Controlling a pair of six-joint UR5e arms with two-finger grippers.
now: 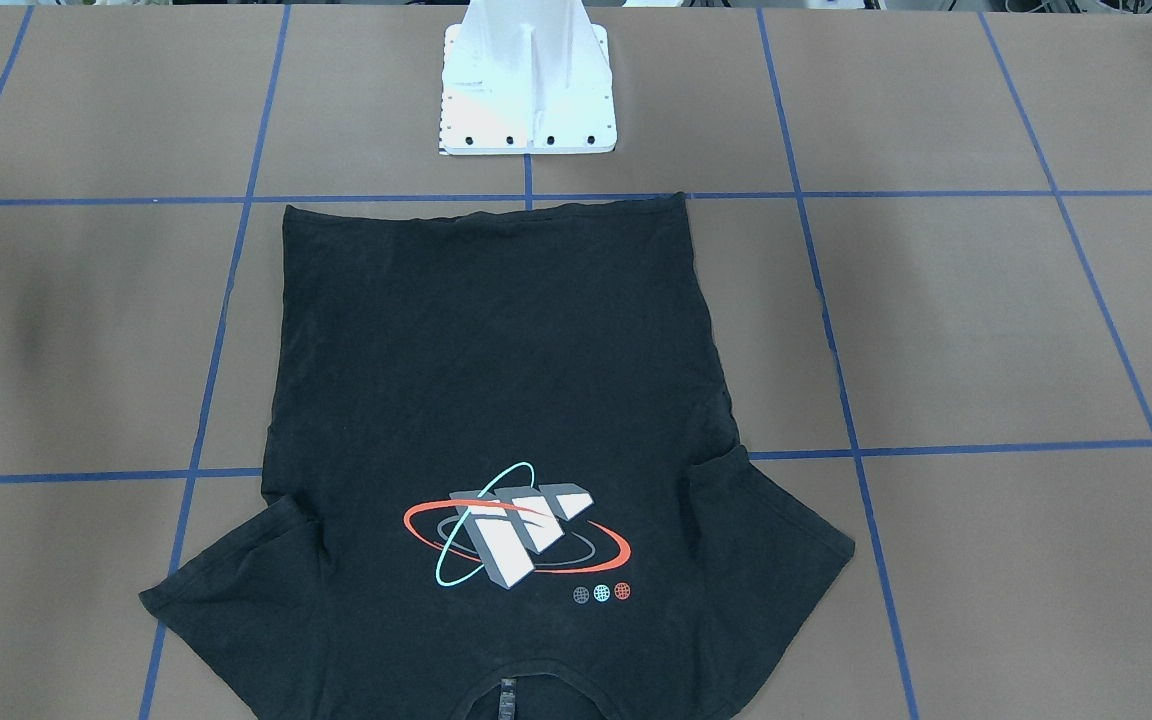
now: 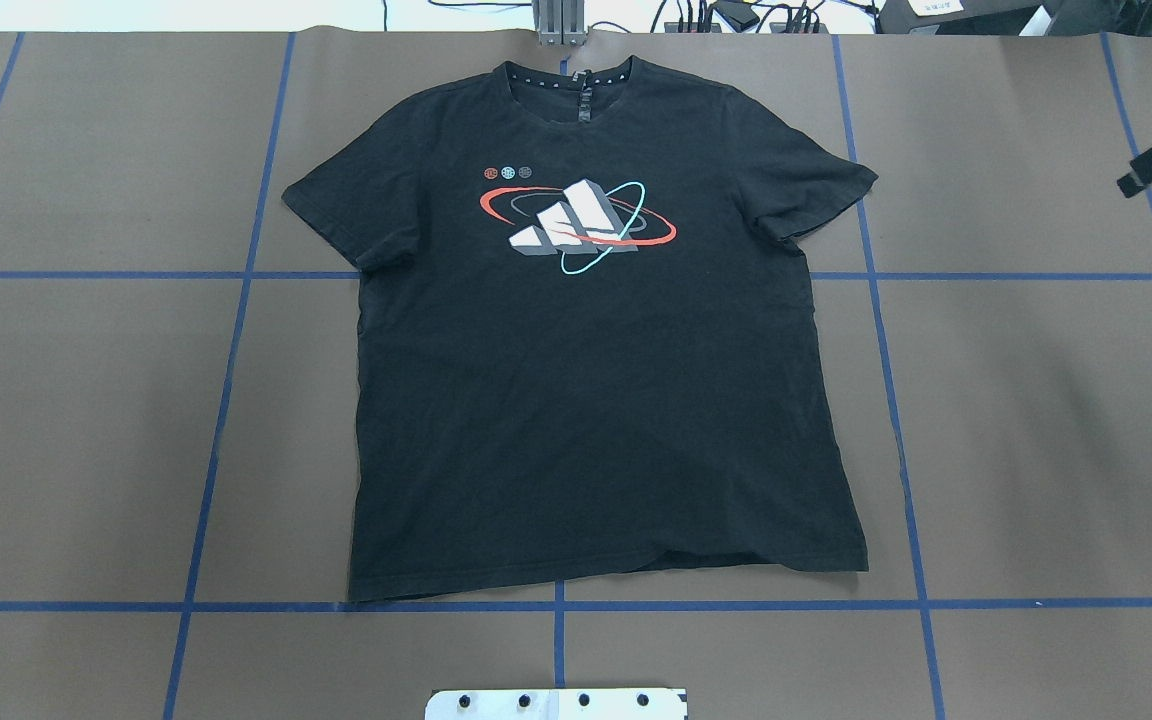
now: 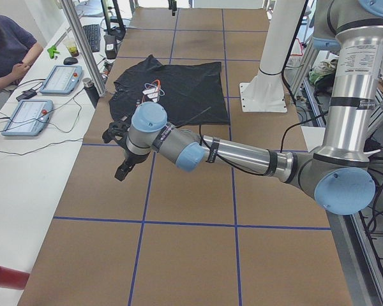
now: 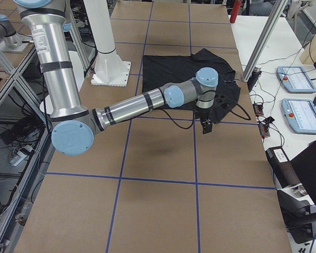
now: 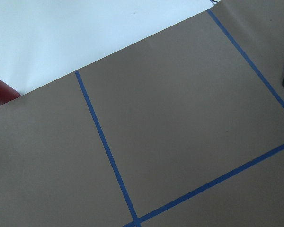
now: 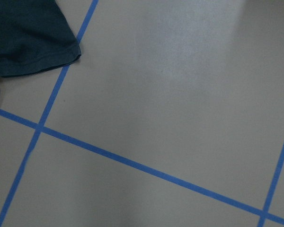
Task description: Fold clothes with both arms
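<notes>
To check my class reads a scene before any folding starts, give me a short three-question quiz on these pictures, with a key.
1. True or false: the T-shirt lies spread flat on the table with its graphic facing up.
2. Relative to the white pedestal base, the collar is: A the nearest part of the shirt; B the farthest part; C at the robot's left side.
3. Fill in: the left pincer and the right pincer are both ____ the shirt (touching / clear of).

Key: 1 true; 2 B; 3 clear of.
</notes>
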